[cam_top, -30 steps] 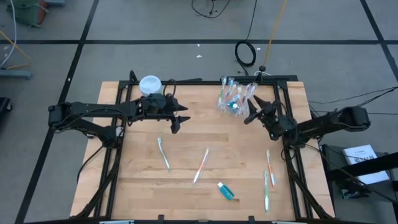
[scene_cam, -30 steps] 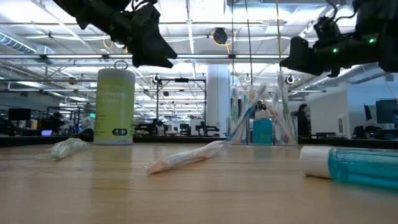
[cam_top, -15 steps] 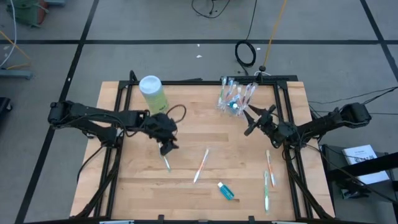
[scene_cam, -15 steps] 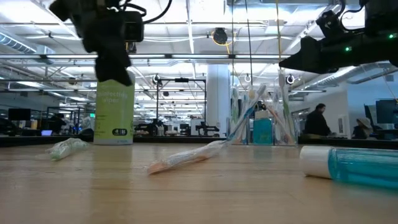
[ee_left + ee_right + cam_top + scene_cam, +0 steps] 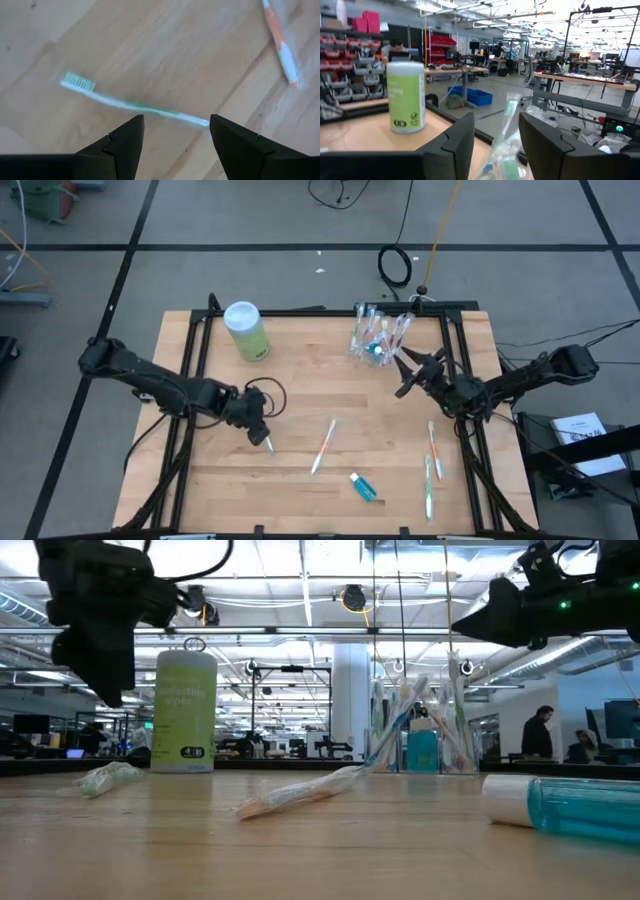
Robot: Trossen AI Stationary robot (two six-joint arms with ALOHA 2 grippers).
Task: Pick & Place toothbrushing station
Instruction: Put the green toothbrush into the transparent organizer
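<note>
- We are viewing the left gripper [image 5: 262,435] poised directly over the green toothbrush [image 5: 132,106], its jaws standing wide apart, spread along the handle's length and closing on nothing.
- This brush is lying flat on the table [image 5: 300,385] at about 8 o'clock from its centre; the clear cup [image 5: 378,337], bristling with wrapped brushes, is standing near the 1 o'clock corner.
- We are judging the brush light, slim, stiff and somewhat slippery; a hold across the mid-handle, away from the bristles, looks best.
- The right gripper [image 5: 405,375] is hanging just at 5 o'clock of the cup, jaws parted and empty.
- Another 3 brushes, an orange toothbrush [image 5: 322,446] among them, and 1 toothpaste tube [image 5: 364,486] are lying loose toward 5 o'clock.
- The green canister [image 5: 246,330] is standing at 11 o'clock.
</note>
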